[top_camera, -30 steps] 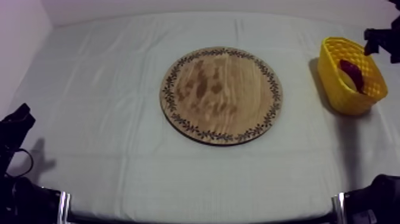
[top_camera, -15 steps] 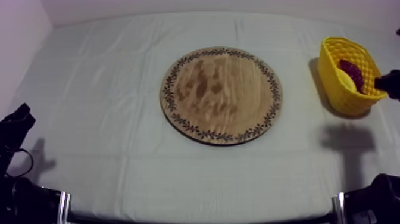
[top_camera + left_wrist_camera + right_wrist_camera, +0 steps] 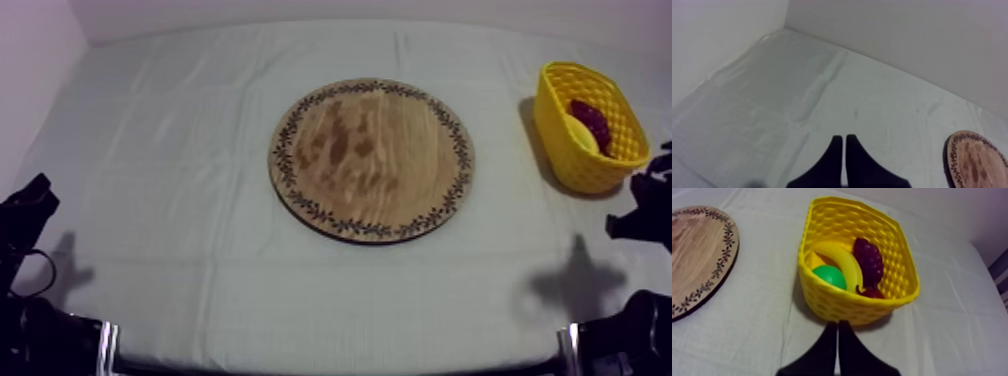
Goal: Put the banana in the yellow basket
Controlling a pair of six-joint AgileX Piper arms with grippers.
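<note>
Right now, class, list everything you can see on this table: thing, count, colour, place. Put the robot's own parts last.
wooden board: 1, brown, patterned rim, mid-table
yellow basket: 1, yellow, right of board
banana: 1, yellow, in basket
grapes: 1 bunch, dark red, in basket beside banana
green fruit: 1, green, in basket against banana
cloth: 1, grey-white, over table
left hand: 1, black, shut, over cloth left of board
right hand: 1, black, shut, just short of basket

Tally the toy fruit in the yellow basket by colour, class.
Yellow: 1, banana
Green: 1, round fruit
Dark red: 1, bunch of grapes
Red: 1, small red fruit, partly hidden
Total: 4 in the yellow basket
</note>
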